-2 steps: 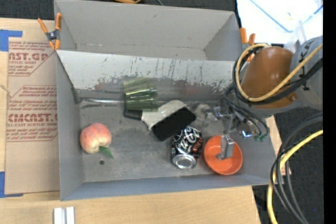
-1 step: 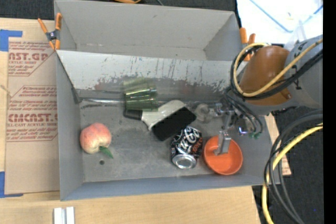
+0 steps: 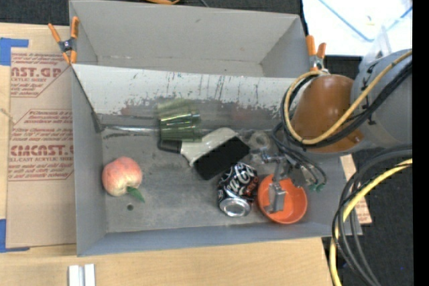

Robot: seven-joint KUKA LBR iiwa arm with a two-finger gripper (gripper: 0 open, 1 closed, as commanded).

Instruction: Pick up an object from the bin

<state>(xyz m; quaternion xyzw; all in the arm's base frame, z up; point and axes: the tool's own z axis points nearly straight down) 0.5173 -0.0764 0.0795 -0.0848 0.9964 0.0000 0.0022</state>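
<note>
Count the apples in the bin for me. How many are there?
1. The pinkish apple lies by itself on the left side of the bin, far from the gripper. Another could be hidden under the arm on the right.

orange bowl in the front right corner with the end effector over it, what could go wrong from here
The shallow round orange plastic bowl sits close by the grey metal bin's front wall, so the end effector, low over it, might strike that wall. The crushed black-and-white drink can lies right beside the bowl and could get knocked or dragged along.
</note>
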